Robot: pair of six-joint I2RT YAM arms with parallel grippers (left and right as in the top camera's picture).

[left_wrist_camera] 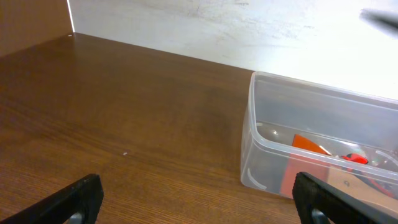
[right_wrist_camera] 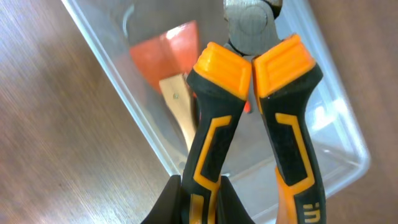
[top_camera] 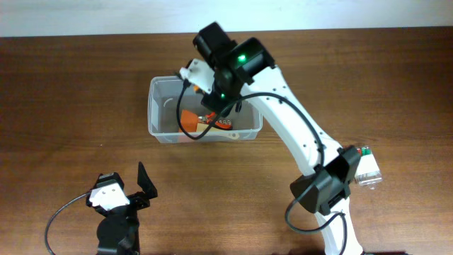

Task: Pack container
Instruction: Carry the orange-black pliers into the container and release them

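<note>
1 container (top_camera: 161,106), 1 pliers (right_wrist_camera: 217,124) (in R gripper (right_wrist_camera: 199,190)).

Wide left gripper (left_wrist_camera: 196,196); right gripper (right_wrist_camera: 199,202) (seemingly) round pliers (right_wrist_camera: 286,124)

I count 2 pairs of fingers. My right fingers (right_wrist_camera: 171,203) are clamped on 1 pair of pliers (right_wrist_camera: 249,124) with 2 black-and-orange handles. My left fingers (left_wrist_camera: 78,198) stand apart with nothing between them.

Just beyond the right fingers, and ahead and to the right of the left ones, 1 clear container (top_camera: 157,113) sits on the bench (top_camera: 71,92). Inside it I make out 1 orange tool (right_wrist_camera: 171,50) with a wooden handle and 1 small red item (left_wrist_camera: 354,158), too hidden to name. 1 clear pack of coloured markers (top_camera: 367,170) lies well behind my right fingers.
</note>
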